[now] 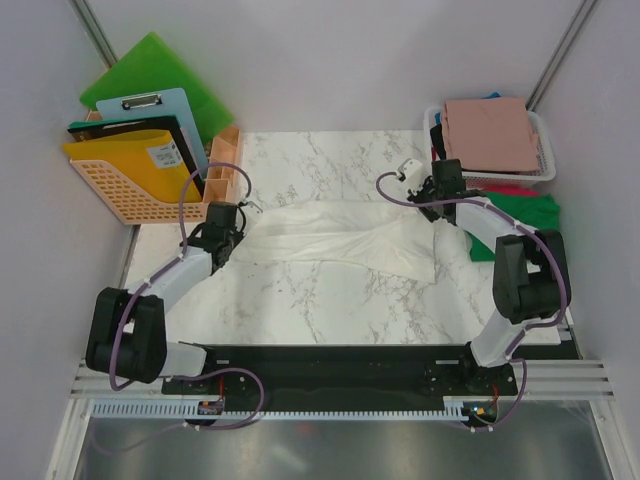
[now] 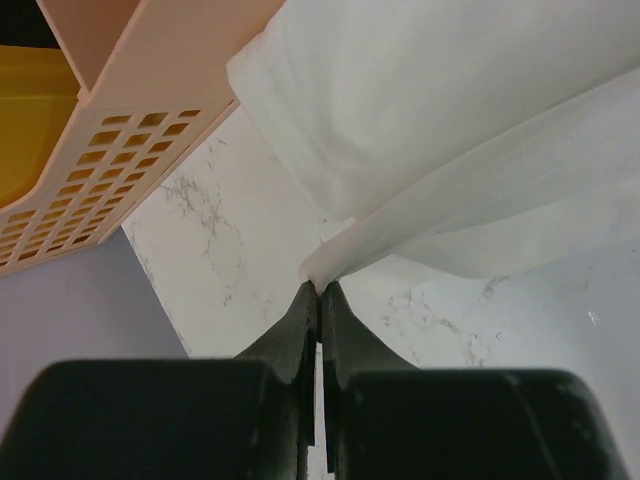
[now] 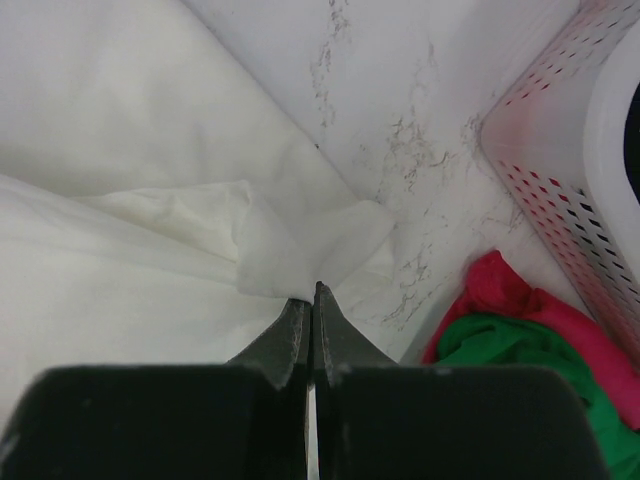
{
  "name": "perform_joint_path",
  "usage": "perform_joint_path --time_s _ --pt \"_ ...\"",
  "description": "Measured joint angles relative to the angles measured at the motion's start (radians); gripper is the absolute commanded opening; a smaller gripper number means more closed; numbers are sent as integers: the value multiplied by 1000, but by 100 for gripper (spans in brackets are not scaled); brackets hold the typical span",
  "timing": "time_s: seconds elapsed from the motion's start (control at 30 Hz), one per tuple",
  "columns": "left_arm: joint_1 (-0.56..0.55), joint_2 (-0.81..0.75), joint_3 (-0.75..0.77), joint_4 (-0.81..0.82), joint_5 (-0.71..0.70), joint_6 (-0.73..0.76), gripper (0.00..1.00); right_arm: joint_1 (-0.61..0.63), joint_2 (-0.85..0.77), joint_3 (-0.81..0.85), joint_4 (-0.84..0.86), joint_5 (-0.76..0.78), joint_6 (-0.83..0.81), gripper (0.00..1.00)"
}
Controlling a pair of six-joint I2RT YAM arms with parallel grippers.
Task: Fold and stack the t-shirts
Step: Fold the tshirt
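A cream-white t-shirt lies stretched across the marble table between both arms. My left gripper is shut on its left edge, and the pinched cloth rises just past the tips of that gripper. At the shirt's right end my right gripper is shut on a bunched corner, right at the tips of that gripper. A folded dusty-pink t-shirt rests on top of the white mesh basket. A green t-shirt and a red one lie crumpled beside the basket.
An orange plastic basket with a clipboard, yellow folder and green folder boards stands at the back left, close to my left gripper. The white basket wall is just right of my right gripper. Grey walls enclose the table.
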Motion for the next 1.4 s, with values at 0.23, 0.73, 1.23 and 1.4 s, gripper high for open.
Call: perform_joint_path --time_s 0.23,0.73,1.23,1.4 --pt "2 109 31 50 0 0 2 -9 -34 3 -16 11 -17 0" --pt "2 106 109 104 0 0 2 -53 -65 3 -45 13 -41 0" --pt "2 142 123 100 -17 0 2 -53 -71 -4 -66 11 -45 0" --pt "2 -32 26 81 -10 0 2 -54 -208 -108 -99 -13 -60 0"
